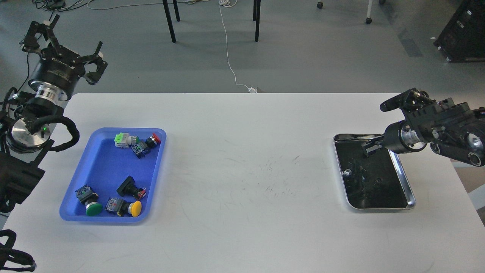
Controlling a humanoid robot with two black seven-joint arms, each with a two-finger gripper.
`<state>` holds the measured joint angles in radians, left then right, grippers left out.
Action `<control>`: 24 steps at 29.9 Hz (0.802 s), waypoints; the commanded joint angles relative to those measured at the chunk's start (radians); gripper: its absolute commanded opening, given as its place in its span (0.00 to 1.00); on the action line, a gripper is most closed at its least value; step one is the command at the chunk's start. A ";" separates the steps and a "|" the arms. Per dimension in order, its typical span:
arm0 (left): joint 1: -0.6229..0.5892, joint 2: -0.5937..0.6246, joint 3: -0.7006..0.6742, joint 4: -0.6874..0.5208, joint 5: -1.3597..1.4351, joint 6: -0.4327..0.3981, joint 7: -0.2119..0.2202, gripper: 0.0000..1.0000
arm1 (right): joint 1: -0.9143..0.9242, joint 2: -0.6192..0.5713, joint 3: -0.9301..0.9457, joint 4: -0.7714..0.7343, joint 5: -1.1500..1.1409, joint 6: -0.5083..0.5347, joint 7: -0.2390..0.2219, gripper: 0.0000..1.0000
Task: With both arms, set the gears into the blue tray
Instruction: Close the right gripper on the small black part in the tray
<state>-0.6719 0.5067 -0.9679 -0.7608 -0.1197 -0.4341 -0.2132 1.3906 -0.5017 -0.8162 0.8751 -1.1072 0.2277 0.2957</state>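
The blue tray (103, 167) lies at the left of the white table and holds several push-button switches (130, 206) with green, yellow and red caps. My left gripper (65, 48) hangs high beyond the table's back left corner, open and holding nothing. My right gripper (370, 146) reaches in from the right and points down over the back edge of the steel tray (411, 197). Its fingers are dark against the tray's dark bottom. A tiny dark round piece (377, 182), possibly one of the gears, lies in that tray; the gears are hard to make out.
A small pale part (346, 173) also lies in the steel tray. The white table (246, 159) spans the space between the two trays. Chair legs (169, 21) and a white cable (229, 57) are on the floor behind the table.
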 commanded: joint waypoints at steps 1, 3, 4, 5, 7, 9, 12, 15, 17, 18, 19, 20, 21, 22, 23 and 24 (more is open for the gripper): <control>0.000 0.001 0.000 0.000 0.000 0.000 0.000 0.98 | -0.002 0.002 0.000 -0.007 0.000 -0.001 -0.003 0.28; 0.000 0.001 0.000 0.000 0.000 0.000 0.000 0.98 | -0.013 0.002 -0.001 -0.015 -0.002 -0.001 -0.003 0.43; 0.000 0.001 0.000 0.000 0.000 0.000 0.000 0.98 | -0.016 0.002 -0.001 -0.018 -0.002 -0.001 -0.003 0.45; 0.000 0.001 0.000 0.000 0.000 0.000 0.000 0.98 | -0.019 0.002 -0.003 -0.028 -0.002 -0.001 -0.003 0.46; 0.002 0.001 0.001 0.000 0.000 0.000 0.000 0.98 | -0.034 0.011 -0.001 -0.051 -0.002 -0.001 -0.003 0.48; 0.000 0.000 0.003 0.000 0.000 0.000 0.000 0.98 | -0.051 0.022 -0.001 -0.074 -0.002 -0.002 -0.001 0.49; 0.000 0.000 0.003 0.000 0.000 0.002 0.000 0.98 | -0.068 0.048 -0.001 -0.105 -0.002 -0.002 -0.001 0.49; 0.000 0.000 0.003 0.000 0.000 0.000 0.001 0.98 | -0.077 0.061 -0.001 -0.119 -0.002 -0.004 -0.001 0.49; 0.000 0.001 0.003 0.000 0.000 0.000 0.001 0.98 | -0.082 0.069 -0.001 -0.126 -0.002 -0.004 -0.001 0.49; 0.000 0.001 0.005 0.000 0.000 0.000 0.001 0.98 | -0.087 0.074 0.000 -0.133 -0.002 -0.004 -0.001 0.49; 0.000 0.001 0.005 0.000 0.000 0.000 0.001 0.98 | -0.090 0.080 0.000 -0.137 -0.002 -0.004 -0.001 0.49; 0.000 0.001 0.005 0.001 0.000 0.000 0.000 0.98 | -0.094 0.087 0.002 -0.142 -0.002 -0.004 -0.001 0.49; 0.000 0.001 0.005 0.000 0.000 0.000 0.001 0.98 | -0.097 0.092 0.002 -0.143 -0.002 -0.004 -0.001 0.49; 0.000 0.001 0.005 0.000 0.000 0.000 0.000 0.98 | -0.100 0.095 0.002 -0.143 -0.002 -0.004 -0.001 0.48; 0.000 0.001 0.005 0.001 0.000 0.000 0.000 0.98 | -0.100 0.097 0.002 -0.143 -0.002 -0.004 -0.001 0.48; 0.000 0.001 0.005 0.002 0.000 0.000 0.000 0.98 | -0.100 0.097 0.002 -0.143 -0.002 -0.004 -0.003 0.47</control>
<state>-0.6718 0.5070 -0.9634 -0.7604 -0.1197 -0.4340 -0.2119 1.2932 -0.4105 -0.8150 0.7337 -1.1091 0.2239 0.2946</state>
